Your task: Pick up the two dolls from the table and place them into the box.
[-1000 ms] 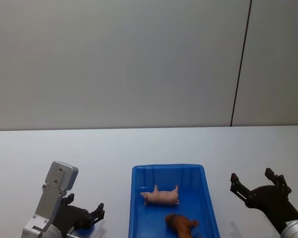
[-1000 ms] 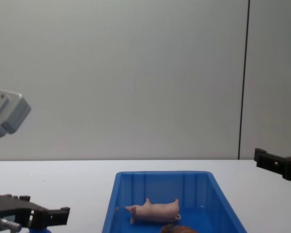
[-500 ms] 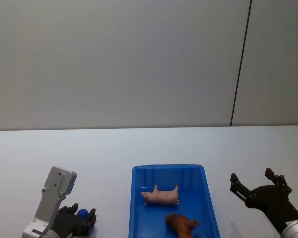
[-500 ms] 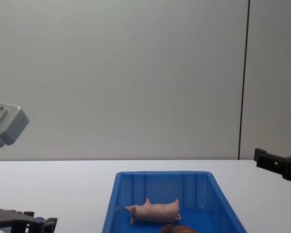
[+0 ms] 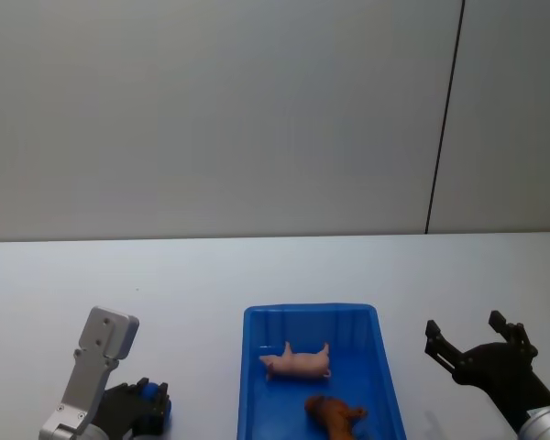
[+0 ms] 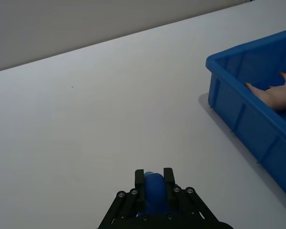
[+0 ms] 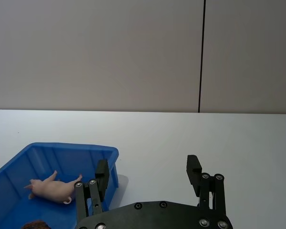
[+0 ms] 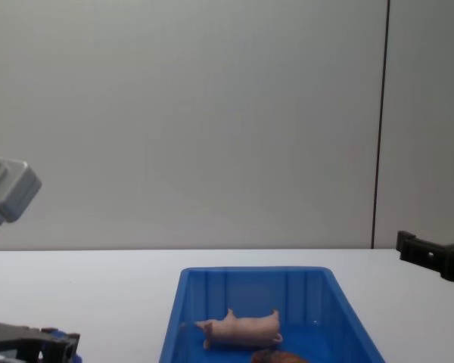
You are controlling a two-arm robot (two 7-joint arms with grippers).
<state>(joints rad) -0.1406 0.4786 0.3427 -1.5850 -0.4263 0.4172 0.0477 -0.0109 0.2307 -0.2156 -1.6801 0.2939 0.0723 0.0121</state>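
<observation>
Pig point(image 5: 296, 361) and brown doll point(image 5: 333, 413) lie in the box point(image 5: 253, 367) — left gripper point(image 6: 154, 183) closing on a small blue object, left of it; right gripper point(image 7: 148, 177) spread wide, empty, right of it

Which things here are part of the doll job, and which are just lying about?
Job:
- pink pig doll, in the box
- brown doll, in the box
- blue box
- small blue object gripped in the left hand

Lying about:
- nothing
</observation>
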